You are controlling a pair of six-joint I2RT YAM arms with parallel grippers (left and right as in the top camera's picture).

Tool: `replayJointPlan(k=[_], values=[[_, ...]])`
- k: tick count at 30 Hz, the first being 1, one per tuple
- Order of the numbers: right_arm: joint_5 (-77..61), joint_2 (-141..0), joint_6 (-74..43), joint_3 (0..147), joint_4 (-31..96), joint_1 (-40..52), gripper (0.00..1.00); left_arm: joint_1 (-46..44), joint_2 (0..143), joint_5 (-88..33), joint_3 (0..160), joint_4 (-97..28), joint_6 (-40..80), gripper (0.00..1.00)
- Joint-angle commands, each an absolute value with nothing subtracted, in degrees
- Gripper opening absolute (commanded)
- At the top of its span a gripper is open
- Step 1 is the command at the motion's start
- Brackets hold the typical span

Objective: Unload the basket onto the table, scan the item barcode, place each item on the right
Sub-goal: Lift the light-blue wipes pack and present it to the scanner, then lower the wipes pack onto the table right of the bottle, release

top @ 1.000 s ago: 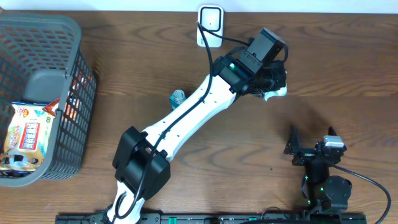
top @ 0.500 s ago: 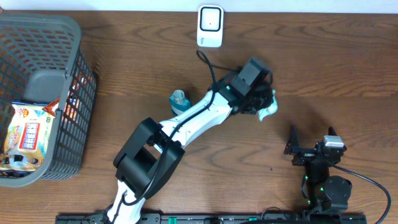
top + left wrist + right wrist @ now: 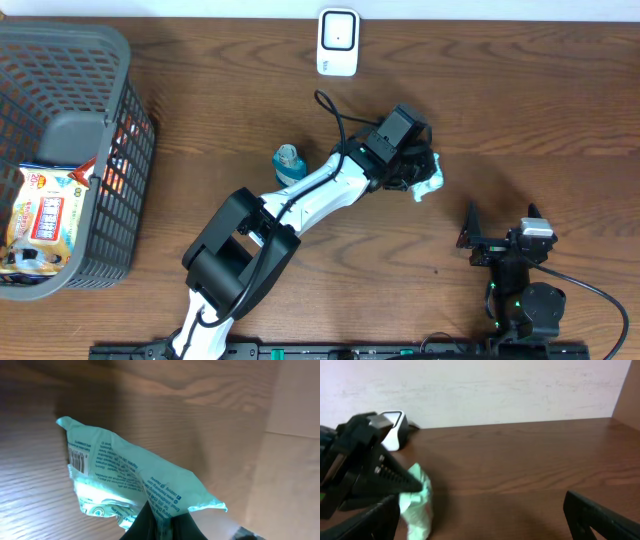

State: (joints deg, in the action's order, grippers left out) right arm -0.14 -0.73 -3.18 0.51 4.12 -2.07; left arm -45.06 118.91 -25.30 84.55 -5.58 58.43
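Observation:
A crumpled mint-green packet point(image 3: 429, 186) hangs from my left gripper point(image 3: 416, 174) over the middle of the table. In the left wrist view the black jaws point(image 3: 161, 519) are shut on the packet's point(image 3: 130, 477) lower edge. Its printed side faces the camera, with a barcode point(image 3: 76, 460) at the left end. The white scanner point(image 3: 338, 42) stands at the table's far edge, well apart from the packet. My right gripper point(image 3: 497, 241) rests near the front right, open with nothing in it. Its view shows the packet point(image 3: 417, 502) and the scanner point(image 3: 395, 430) at the left.
A grey mesh basket point(image 3: 112, 62) at the far left holds snack packs point(image 3: 45, 215). A small teal item point(image 3: 288, 158) lies on the table beside the left arm. A black cable point(image 3: 335, 110) loops over the left arm's wrist.
The left arm has come down over the table's middle, carrying the packet with it. The right arm has stayed still.

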Motion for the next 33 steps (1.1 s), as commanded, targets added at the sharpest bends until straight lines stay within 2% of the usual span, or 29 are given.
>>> replayJointPlan(k=[1,3,5,8,16,24,27,30,33], values=[[0.51,-0.6,-2.5,0.32,4.25,-1.76,0.99,-44.75,119.59,-27.59,84.31,-3.51,57.06,0.07],[0.51,-0.6,-2.5,0.32,4.25,-1.76,0.99,-44.75,119.59,-27.22,84.31,-3.81,56.07,0.11],[0.51,-0.6,-2.5,0.32,4.25,-1.76,0.99,-44.77,119.59,-25.61,84.31,-6.94,55.11,0.25],[0.51,-0.6,-2.5,0.32,4.27,-1.76,0.99,-44.75,119.59,-23.7,84.31,-10.48,55.11,0.32],[0.51,-0.6,-2.48,0.32,4.27,-1.76,0.99,-44.75,116.79,-21.45,84.33,-14.33,52.51,0.4],[0.51,-0.6,-2.48,0.32,4.25,-1.76,0.99,-44.75,109.27,-2.72,84.33,-28.77,52.51,0.41],[0.51,-0.6,-2.48,0.32,4.25,-1.76,0.99,-44.75,106.98,1.32,84.33,-33.15,52.49,0.46],[0.51,-0.6,-2.5,0.32,4.25,-1.76,0.99,-44.75,104.07,1.72,84.36,-35.18,51.11,0.58],[0.51,-0.6,-2.5,0.32,4.25,-1.78,0.99,-44.75,100.09,1.74,85.36,-36.1,48.47,0.79]])
